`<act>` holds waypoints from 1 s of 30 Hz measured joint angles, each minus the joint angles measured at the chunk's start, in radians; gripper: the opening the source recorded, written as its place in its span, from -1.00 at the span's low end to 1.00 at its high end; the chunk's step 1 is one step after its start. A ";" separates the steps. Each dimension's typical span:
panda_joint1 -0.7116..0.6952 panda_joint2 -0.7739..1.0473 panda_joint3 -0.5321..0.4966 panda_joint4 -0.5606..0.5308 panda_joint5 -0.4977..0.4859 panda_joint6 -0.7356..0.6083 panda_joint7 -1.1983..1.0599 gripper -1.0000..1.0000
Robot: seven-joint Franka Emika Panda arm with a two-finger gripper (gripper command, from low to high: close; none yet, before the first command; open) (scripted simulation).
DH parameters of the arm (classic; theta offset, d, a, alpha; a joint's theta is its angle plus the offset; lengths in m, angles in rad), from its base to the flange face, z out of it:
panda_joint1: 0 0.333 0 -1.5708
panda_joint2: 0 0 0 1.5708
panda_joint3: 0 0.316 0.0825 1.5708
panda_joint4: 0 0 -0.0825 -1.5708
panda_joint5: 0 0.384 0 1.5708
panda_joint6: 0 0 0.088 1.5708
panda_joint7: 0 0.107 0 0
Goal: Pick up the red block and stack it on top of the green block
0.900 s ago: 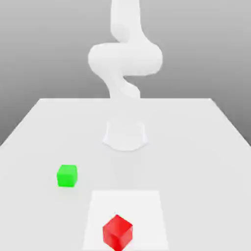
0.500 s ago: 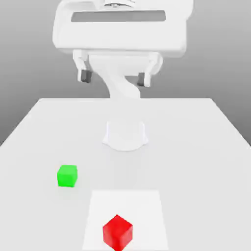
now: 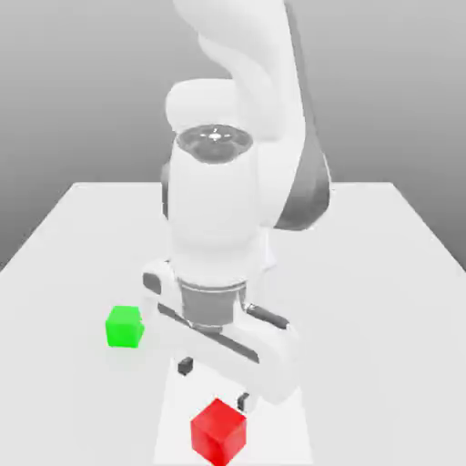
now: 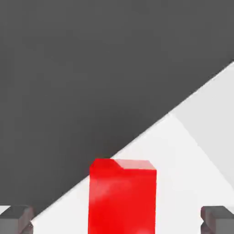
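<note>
The red block (image 3: pixel 218 430) is a small bright cube on a lighter square patch (image 3: pixel 287 400) near the table's front edge. The green block (image 3: pixel 125 326) sits apart from it, farther back toward the exterior view's left. My gripper (image 3: pixel 214 383) hangs open just above and behind the red block, its two dark fingertips (image 3: pixel 185 367) spread wide. In the hand view the red block (image 4: pixel 122 196) stands centred between the two fingertips (image 4: pixel 16 220), which are apart from it on either side.
The white table (image 3: pixel 382 273) stretches wide around both blocks. My arm's body (image 3: pixel 223 209) stands over the table's middle, hiding its base.
My hand has come down from high above the table to just over the red block, and has turned. The blocks have not moved.
</note>
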 joint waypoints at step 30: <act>-0.338 -0.575 -0.246 -0.508 -0.006 -0.068 0.080 -1.00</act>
